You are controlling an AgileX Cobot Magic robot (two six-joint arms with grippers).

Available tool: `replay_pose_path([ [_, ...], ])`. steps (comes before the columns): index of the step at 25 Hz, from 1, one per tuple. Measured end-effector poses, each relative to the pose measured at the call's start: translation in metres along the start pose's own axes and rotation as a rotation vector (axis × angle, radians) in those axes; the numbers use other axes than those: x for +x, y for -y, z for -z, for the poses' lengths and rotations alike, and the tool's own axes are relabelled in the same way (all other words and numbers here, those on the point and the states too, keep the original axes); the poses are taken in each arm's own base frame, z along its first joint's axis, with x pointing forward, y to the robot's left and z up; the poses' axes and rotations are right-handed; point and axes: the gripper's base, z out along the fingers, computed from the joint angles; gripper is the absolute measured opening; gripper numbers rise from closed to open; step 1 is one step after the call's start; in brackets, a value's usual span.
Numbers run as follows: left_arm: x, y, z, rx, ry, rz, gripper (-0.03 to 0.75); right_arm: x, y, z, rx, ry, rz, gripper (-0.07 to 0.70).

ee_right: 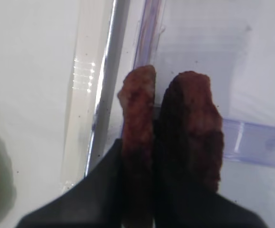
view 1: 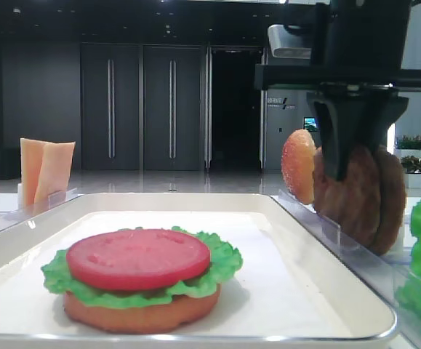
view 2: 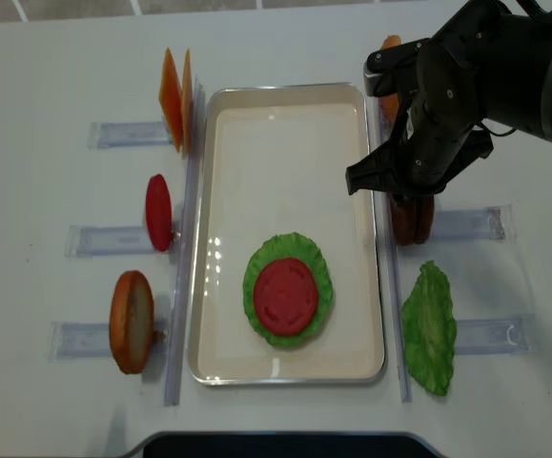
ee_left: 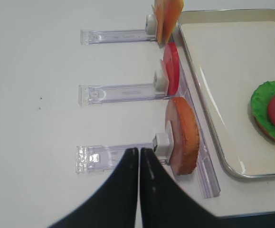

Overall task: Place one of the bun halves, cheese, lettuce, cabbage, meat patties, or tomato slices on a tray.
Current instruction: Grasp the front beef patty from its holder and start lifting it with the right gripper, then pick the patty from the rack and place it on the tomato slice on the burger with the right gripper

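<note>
Gripping the meat patties [view 1: 359, 193] at right of the high exterior view, my right jaws pinch the nearer disc; the tray [view 1: 326, 265] spans the foreground. My right wrist view shows them centre. Left wrist: my left jaws shut at bottom.

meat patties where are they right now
The meat patties stand on edge in a clear rack just right of the tray, under the right gripper, between a bun half and the lettuce leaf.
</note>
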Motion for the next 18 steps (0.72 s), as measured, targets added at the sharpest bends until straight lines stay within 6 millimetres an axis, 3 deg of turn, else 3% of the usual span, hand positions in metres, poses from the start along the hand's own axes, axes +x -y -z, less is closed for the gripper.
replay_pose_path([
  [10,0.0,0.0,0.0,0.0,0.0,0.0,0.0,0.002,0.001,0.012,-0.007,0.02,-0.002,0.124],
  [18,0.0,0.0,0.0,0.0,0.0,0.0,0.0,0.011,0.003,0.059,-0.093,0.113,-0.039,0.125],
])
